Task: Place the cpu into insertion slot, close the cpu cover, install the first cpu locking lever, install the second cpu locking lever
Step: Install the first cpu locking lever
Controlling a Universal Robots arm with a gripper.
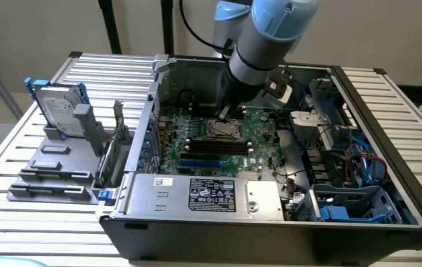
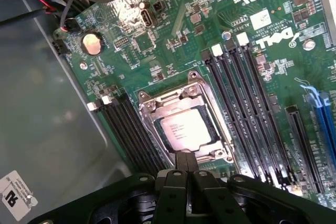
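The cpu (image 2: 182,128), a pale square chip, lies flat inside the insertion slot (image 2: 222,150) on the green motherboard (image 2: 173,35). The silver cpu cover (image 2: 163,99) lies flat as a frame around the chip, whose face shows through its window. My gripper (image 2: 186,157) is shut with nothing between its fingers; its tips hover at the socket's edge, touching or just above the rim. In the exterior view the gripper (image 1: 226,114) hangs inside the open computer case, just behind the socket (image 1: 223,129). I cannot make out the locking levers.
Long black memory slots (image 2: 247,108) flank the socket on both sides, with blue slots (image 2: 320,114) further out. A coin battery (image 2: 91,43) and cables (image 2: 52,9) sit near the grey case wall (image 2: 42,119). A power supply (image 1: 204,193), drive cage (image 1: 352,206) and hard drive (image 1: 59,111) stand around.
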